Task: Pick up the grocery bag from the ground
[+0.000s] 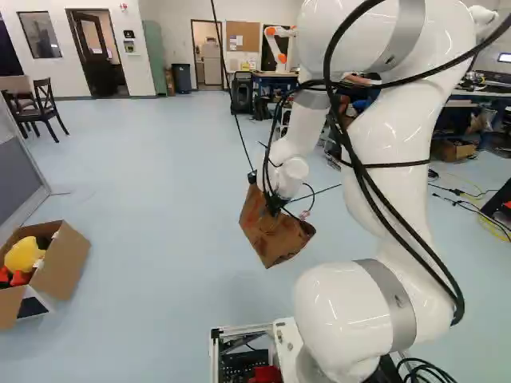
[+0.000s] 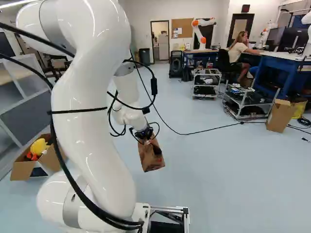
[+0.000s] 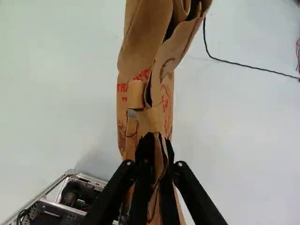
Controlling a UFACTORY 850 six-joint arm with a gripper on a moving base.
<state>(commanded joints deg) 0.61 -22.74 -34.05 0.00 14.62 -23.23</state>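
Brown paper runs up between the fingers of my gripper [image 3: 159,146], and from my desk I read the jaws as closed on the grocery bag [image 3: 145,47], pinching a creased fold of it from both sides. Both base views show the bag hanging tilted under the wrist, ahead of the arm [image 1: 399,152] and, as far as I can judge, clear of the floor [image 1: 160,183]. So the pick looks all but done; what remains is holding it. Thin paper is my worry: a quick jerk could tear the fold or let it slide out, more so if something heavy sits inside (I can't see the contents). Swinging it back carelessly could also knock it against the base frame [image 3: 70,199], so I'd go slowly.
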